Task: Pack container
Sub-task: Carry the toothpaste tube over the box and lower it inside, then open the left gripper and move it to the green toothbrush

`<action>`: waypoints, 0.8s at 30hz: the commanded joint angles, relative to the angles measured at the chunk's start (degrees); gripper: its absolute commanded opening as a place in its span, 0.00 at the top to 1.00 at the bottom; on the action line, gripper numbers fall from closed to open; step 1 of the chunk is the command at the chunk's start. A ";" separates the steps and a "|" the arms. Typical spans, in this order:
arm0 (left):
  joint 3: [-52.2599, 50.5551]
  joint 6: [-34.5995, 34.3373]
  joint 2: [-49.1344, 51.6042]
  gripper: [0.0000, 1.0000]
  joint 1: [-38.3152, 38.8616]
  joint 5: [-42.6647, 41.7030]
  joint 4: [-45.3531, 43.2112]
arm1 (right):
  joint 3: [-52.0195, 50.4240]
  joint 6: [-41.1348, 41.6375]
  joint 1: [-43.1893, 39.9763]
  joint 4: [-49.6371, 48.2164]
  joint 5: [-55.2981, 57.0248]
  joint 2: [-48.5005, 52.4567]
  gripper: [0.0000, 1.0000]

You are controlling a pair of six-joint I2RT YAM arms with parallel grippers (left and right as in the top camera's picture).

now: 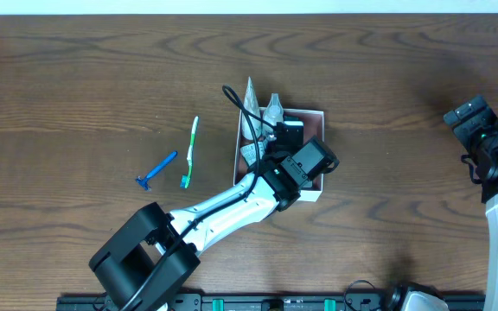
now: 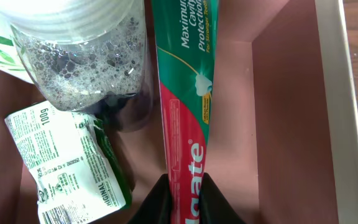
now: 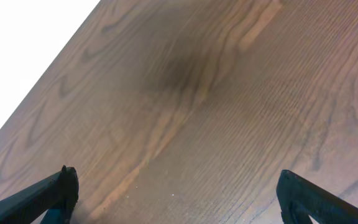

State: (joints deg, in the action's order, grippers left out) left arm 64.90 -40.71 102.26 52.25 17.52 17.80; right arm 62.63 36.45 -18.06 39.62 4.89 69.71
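Note:
The container (image 1: 306, 112) is a white-walled box on the wooden table; its pinkish floor (image 2: 281, 124) and white wall (image 2: 337, 93) fill the left wrist view. My left gripper (image 2: 184, 190) is inside it, shut on a red and green toothpaste tube (image 2: 184, 106) that stretches away along the floor. In the overhead view the left gripper (image 1: 292, 136) reaches into the box from the front. A clear foamy bottle (image 2: 79, 56) and a green-and-white packet (image 2: 67, 162) lie in the box beside the tube. My right gripper (image 3: 179, 199) is open and empty over bare table at the far right (image 1: 469, 117).
A green-and-white toothbrush (image 1: 191, 153) and a blue razor (image 1: 156, 171) lie on the table left of the box. A clear bottle and a packet (image 1: 258, 108) stick out over the box's far left corner.

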 commanded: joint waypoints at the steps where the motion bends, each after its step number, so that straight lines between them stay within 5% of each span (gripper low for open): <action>1: -0.83 -0.55 0.74 0.85 0.24 0.72 0.11 | 0.37 0.37 -0.31 0.07 0.22 0.00 0.01; 13: -0.83 -0.22 0.74 0.76 0.22 0.81 -0.13 | 0.37 0.37 -0.31 0.07 0.22 0.00 0.01; 19: 1.95 10.23 -4.17 0.76 0.22 0.76 2.23 | 0.37 0.37 -0.31 0.07 0.24 0.00 0.01; 24: 4.70 18.03 -15.54 0.59 -0.11 2.99 13.07 | 0.37 0.37 -0.31 0.07 0.24 0.00 0.01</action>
State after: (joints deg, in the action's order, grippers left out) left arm 65.87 -29.19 94.91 52.29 17.76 28.18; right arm 62.63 36.45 -18.06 39.62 4.89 69.71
